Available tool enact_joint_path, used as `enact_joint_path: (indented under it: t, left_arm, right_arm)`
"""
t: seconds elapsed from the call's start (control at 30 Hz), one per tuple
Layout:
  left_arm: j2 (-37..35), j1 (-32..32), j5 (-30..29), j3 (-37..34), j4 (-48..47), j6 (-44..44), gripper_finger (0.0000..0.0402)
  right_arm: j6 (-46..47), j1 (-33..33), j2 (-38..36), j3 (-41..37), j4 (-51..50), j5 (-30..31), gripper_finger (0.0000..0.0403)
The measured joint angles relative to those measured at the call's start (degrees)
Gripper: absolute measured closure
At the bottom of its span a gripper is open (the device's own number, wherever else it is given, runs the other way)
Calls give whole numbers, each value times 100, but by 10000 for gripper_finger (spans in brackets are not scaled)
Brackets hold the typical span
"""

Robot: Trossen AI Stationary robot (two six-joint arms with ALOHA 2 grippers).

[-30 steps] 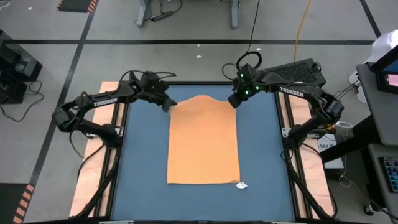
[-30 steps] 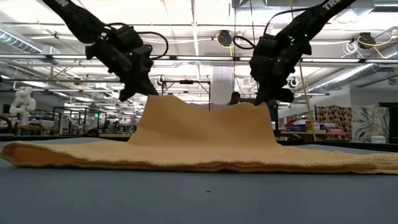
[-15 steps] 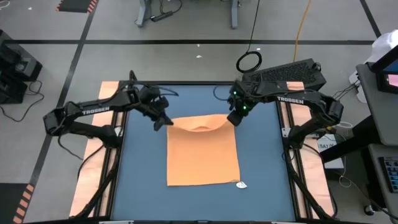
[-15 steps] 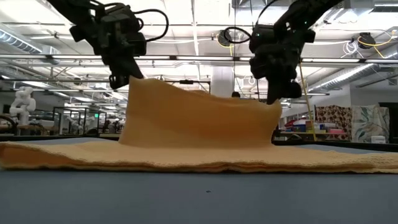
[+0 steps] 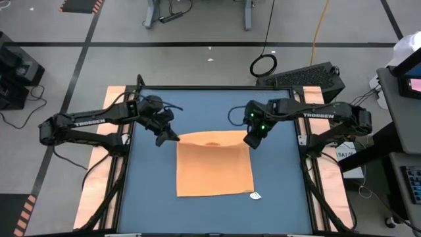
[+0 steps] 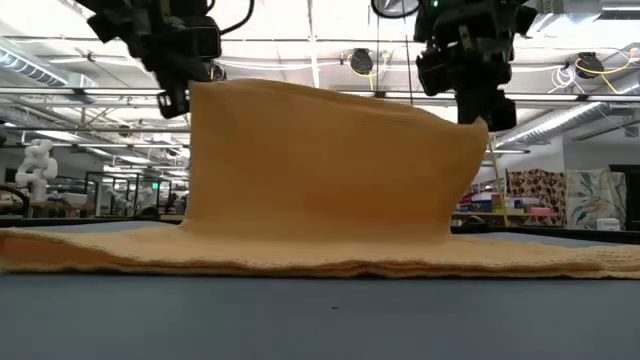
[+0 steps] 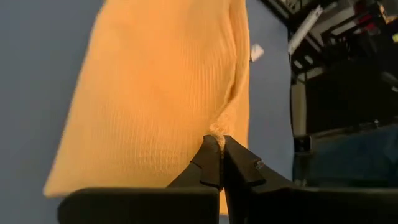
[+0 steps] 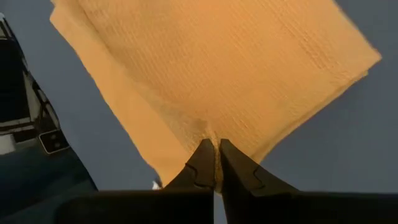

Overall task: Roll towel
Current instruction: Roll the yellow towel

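Both arms hold the towel (image 5: 214, 164) up at mid-frame: the left gripper (image 5: 168, 137) pinches its upper-left corner, the right gripper (image 5: 252, 141) its upper-right corner, while the lower part lies flat on the blue table (image 5: 151, 178).

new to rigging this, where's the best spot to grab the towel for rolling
Grip the two far corners from above, as here: the left gripper and right gripper each pinch a corner of the towel, so its edge lifts evenly.
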Motion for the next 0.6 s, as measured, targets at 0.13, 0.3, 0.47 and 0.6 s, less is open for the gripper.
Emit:
enact_joint_path:
  t: [0.13, 0.3, 0.47, 0.6]
  left_arm:
    - [-53, -418, -25, 1, -7, -189, 401]
    - [-25, -1099, -586, 0, -18, -344, 401]
    - [-32, -1681, -1297, 0, 5, -792, 401]
    - [-37, -2091, -1641, 0, 8, -1052, 401]
  right_arm:
    - [315, 414, -10, 0, -2, 225, 403]
    - [560, 810, -10, 0, 22, 470, 403]
    - [735, 1125, -10, 0, 27, 600, 403]
    - [741, 1392, 1, 0, 37, 612, 403]
